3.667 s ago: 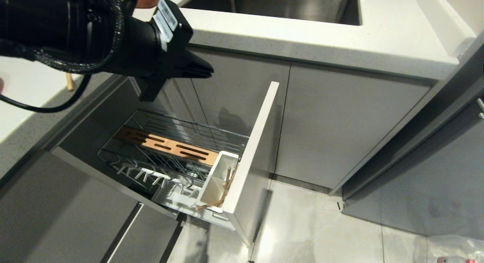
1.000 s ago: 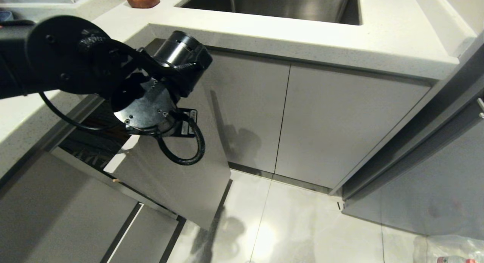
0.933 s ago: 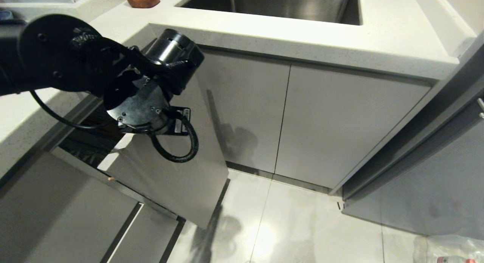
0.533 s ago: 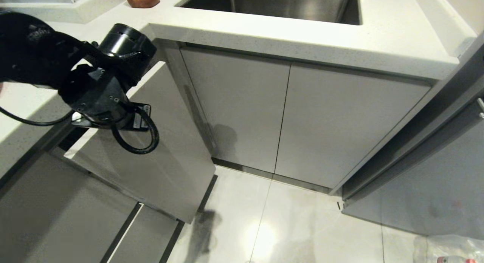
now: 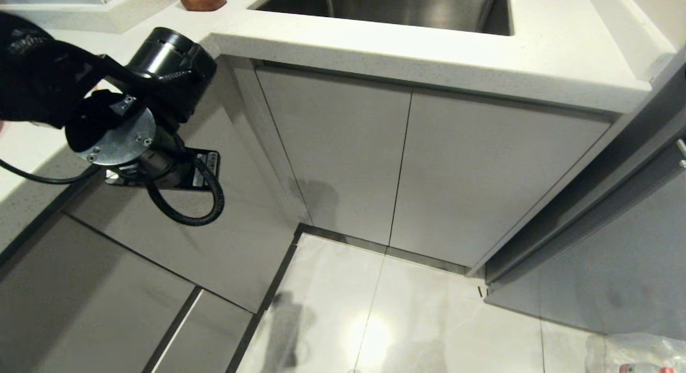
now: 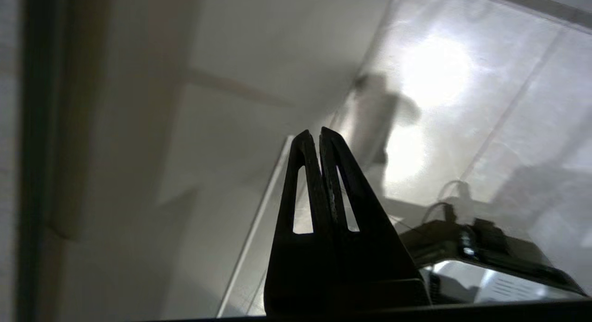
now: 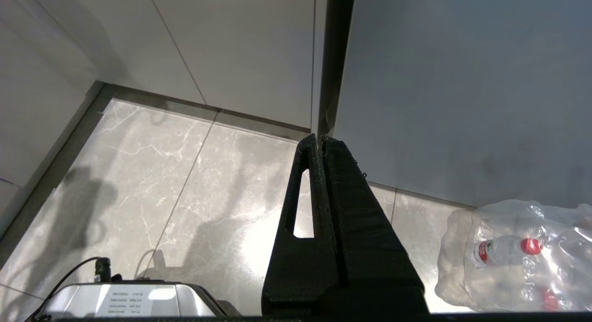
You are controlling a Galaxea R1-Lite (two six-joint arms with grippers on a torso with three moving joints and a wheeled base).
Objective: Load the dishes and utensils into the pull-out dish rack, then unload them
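A pale kitchen corner: grey cabinet fronts under a white speckled countertop (image 5: 429, 57) with a steel sink (image 5: 396, 8) set in it, above a glossy marble-tile floor (image 5: 418, 319).

The pull-out dish rack (image 5: 214, 212) is pushed in; only its pale grey front panel shows, lying level with the neighbouring doors. The basket, caddy, dishes and utensils are hidden behind it, so what the rack holds cannot be told.

The left gripper (image 6: 319, 134) is beside that panel, fingers pressed together with nothing between them. In the head view only the wrist and its looped cable show in front of the panel's upper part; the fingertips are hidden there. Whether they touch the panel cannot be told.

Likely risks, as I judge them: the panel appears plain, with no handle visible, so reopening it with pinched fingers could slip off the edge; the cable loop hanging close to the panel could snag as the arm swings.

The left wrist view shows the closed tips, which the head view hides. The right wrist view alone shows the right gripper (image 7: 321, 139), fingers together and empty, parked over the floor near a plastic-wrapped pack of bottles (image 7: 513, 257), barely visible in the head view.
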